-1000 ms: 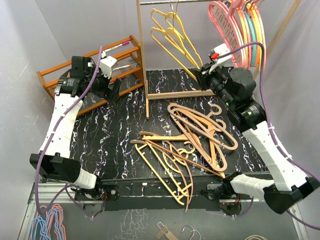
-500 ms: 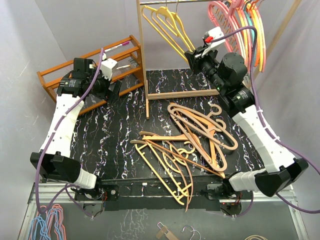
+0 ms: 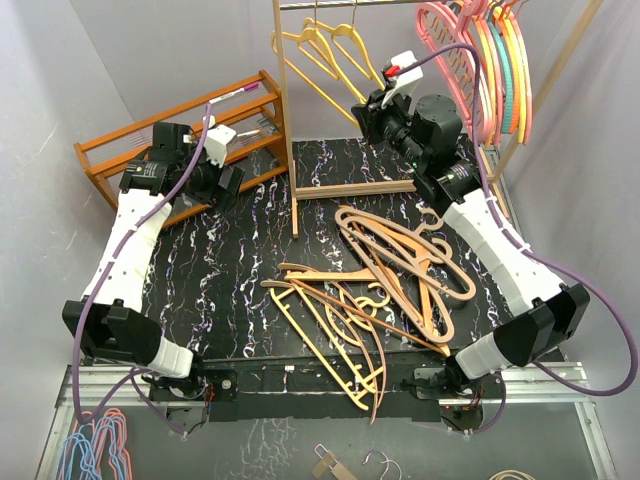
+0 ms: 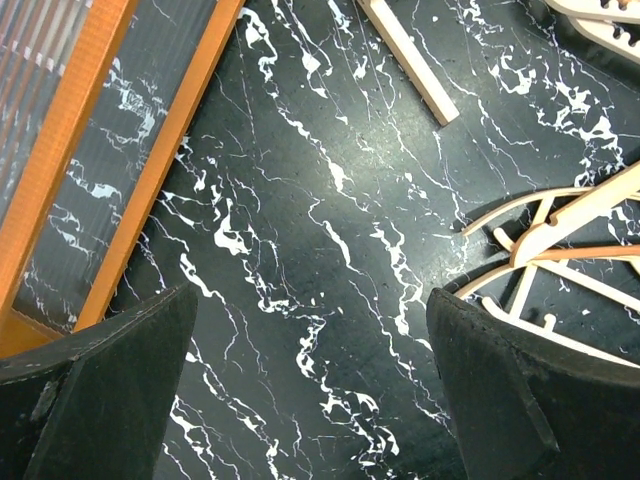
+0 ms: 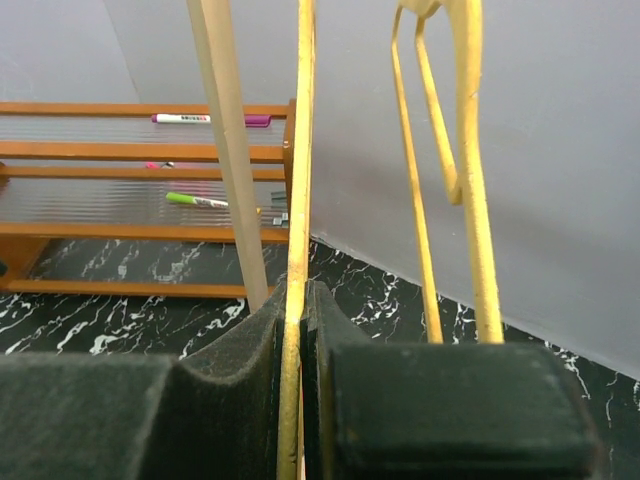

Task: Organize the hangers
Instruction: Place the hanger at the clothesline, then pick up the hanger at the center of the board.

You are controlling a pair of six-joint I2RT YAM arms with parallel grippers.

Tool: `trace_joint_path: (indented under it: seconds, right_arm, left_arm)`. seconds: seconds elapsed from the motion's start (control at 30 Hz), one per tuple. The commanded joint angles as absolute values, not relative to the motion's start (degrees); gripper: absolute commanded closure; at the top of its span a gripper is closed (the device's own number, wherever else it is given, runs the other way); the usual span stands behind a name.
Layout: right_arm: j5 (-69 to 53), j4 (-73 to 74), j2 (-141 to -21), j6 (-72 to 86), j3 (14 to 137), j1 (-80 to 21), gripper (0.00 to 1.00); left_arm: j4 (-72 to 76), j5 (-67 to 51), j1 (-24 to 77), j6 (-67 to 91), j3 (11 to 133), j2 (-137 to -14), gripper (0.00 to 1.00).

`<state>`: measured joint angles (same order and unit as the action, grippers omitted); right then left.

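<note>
Yellow hanger [image 5: 298, 150] pinched edgewise (right jaws), left jaws wide

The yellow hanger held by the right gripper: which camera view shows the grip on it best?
The right wrist view: up close, the right gripper is shut on a bar of the yellow hanger. The top external view shows the hanger up by the rail, but the grip is tiny there. The left wrist view misses it.

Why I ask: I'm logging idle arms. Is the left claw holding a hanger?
No, the left claw stands wide open above the black marbled table, with nothing in the gap between its two sides.
</note>
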<state>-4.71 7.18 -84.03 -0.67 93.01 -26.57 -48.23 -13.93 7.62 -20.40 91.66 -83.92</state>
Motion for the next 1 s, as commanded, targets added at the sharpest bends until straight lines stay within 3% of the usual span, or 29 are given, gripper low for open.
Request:
trace_joint_path:
  seconds: [0.0,0.03,0.07,0.17,0.2,0.23,0.53,0.7,0.8,0.97]
  right_arm:
    - [-6.4,2.4,-83.9,1.0,96.8,-26.6,0.92]
    - [-6.8,2.6,-84.0,1.2,96.8,-26.6,0.91]
    - [-7.2,3.0,-84.0,1.3,96.7,-26.6,0.82]
    - [-8.2,4.2,-82.6,2.6,95.0,-26.6,0.21]
    - [-8.1,4.6,-81.4,3.0,93.4,-26.6,0.05]
    - [-7.6,5.0,-79.9,3.8,91.4,-26.6,0.02]
    - [3.9,8.8,-54.1,15.1,56.9,-26.6,0.01]
    - [11.7,15.9,-49.5,21.4,50.5,-26.6,0.01]
    - [14.8,14.0,-48.4,24.7,48.7,-26.4,0.01]
    - [11.9,14.1,-55.8,24.3,50.0,-24.5,0.01]
  left_arm:
    - [-48.9,-14.6,7.5,-21.6,90.2,-83.5,0.03]
    - [-49.3,-15.3,7.5,-22.0,89.6,-83.7,0.03]
    - [-49.6,-15.9,7.5,-22.1,88.9,-83.9,0.03]
    - [-51.5,-18.2,8.8,-23.1,87.1,-85.2,0.03]
    - [-52.1,-18.7,9.5,-23.7,86.5,-85.6,0.03]
    - [-52.4,-18.9,10.5,-24.1,85.7,-85.7,0.03]
    - [-51.6,-15.7,18.2,-26.2,86.2,-89.7,0.03]
    - [-49.3,-16.2,23.1,-27.8,90.4,-94.7,0.03]
    - [-47.9,-14.5,27.1,-30.1,97.5,-100.8,0.02]
    - [-54.1,-15.2,31.6,-27.3,121.6,-118.6,0.03]
